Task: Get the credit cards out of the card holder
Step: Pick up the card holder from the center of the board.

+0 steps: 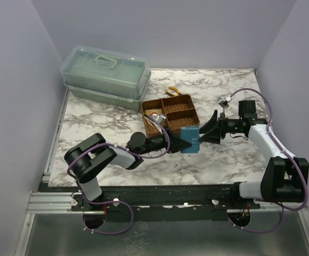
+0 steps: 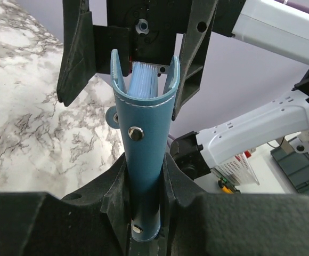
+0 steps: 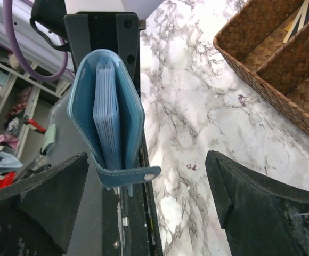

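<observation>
Fingers of the left gripper (image 1: 183, 142) clamp the teal card holder (image 1: 189, 140) just right of centre in the top view, above the marble table (image 1: 90, 122). The right gripper (image 1: 212, 128) stands spread wide at the holder's right side, seemingly not touching it, though the angle is poor. A brown woven tray (image 1: 170, 114) sits just above the holder, yellow-handled pliers (image 1: 174, 92) lie beyond it, and a green lidded box (image 1: 106, 74) fills the upper left. From the left wrist, the left gripper (image 2: 145, 181) pinches the holder (image 2: 144, 144) at lower centre. Its far end, up the frame, shows a pale blue stack (image 2: 144, 80) that may be cards or only sleeves, flanked by the right fingers (image 2: 74, 53), which are set apart. From the right wrist, the holder (image 3: 80, 106) hangs at upper left, end-on, with the stack (image 3: 107, 117) inside. The right gripper (image 3: 146, 160) gapes, one finger in each lower corner, and the tray (image 3: 282, 58) is at upper right.
</observation>
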Controlling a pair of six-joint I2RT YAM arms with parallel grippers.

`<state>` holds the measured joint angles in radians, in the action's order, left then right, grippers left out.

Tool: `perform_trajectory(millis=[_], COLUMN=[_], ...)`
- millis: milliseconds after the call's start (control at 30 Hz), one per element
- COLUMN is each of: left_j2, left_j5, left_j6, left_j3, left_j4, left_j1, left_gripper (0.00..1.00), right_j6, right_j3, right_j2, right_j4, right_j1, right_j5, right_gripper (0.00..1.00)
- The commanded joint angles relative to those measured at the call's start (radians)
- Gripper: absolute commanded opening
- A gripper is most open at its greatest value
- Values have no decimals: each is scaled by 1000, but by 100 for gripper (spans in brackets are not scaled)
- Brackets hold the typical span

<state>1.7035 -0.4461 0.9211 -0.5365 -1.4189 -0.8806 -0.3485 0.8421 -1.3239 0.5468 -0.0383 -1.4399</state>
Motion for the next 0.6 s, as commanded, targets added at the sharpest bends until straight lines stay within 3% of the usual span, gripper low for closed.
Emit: perform_trajectory(millis=[0, 333, 467, 567], left_j2=[46, 118, 104, 89], left_j5=[-56, 12, 78, 121], left_j6=[23, 44, 31, 32], left_j3=[-60, -116, -141, -131], left_j4=[-32, 95, 226, 234], left_j1=[-6, -12, -19, -20], left_gripper=[0, 0, 0, 3], right_j6=[20, 64, 119, 135], right_j3=[9, -14, -26, -33], right_j2=[-15, 38, 46, 40], right_j4=[-21, -73, -124, -139], right_j1=[9, 16, 32, 38], right_j5=[-82, -63, -1, 23], right_gripper=[100, 95, 86, 78])
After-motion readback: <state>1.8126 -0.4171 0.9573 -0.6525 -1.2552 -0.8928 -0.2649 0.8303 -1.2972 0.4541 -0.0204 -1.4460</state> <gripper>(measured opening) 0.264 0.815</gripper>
